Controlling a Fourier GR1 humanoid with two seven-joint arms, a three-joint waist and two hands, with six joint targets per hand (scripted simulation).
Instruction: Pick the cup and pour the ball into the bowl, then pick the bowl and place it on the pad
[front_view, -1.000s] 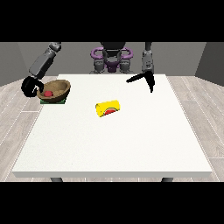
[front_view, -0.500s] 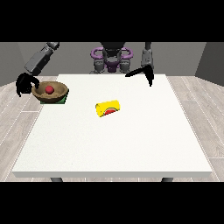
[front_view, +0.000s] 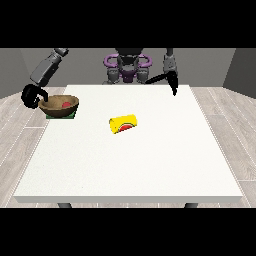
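Note:
The brown bowl (front_view: 60, 105) rests on the green pad (front_view: 51, 116) at the table's left edge, with the red ball (front_view: 66, 105) inside it. The hand at the view's left (front_view: 31, 96) is beside the bowl's left rim, its fingers curled onto that rim. The yellow cup (front_view: 124, 124) lies on its side near the table's middle, its red-printed side facing the camera. The hand at the view's right (front_view: 170, 80) hangs over the table's far right edge with straight fingers, holding nothing.
The white table (front_view: 135, 170) stretches wide towards the camera. The robot's torso (front_view: 127, 67) stands behind the far edge. Grey floor surrounds the table.
The bowl has gone from level to tilted on the pad. The hand at the view's left stayed at its rim. The hand at the view's right drew back and up.

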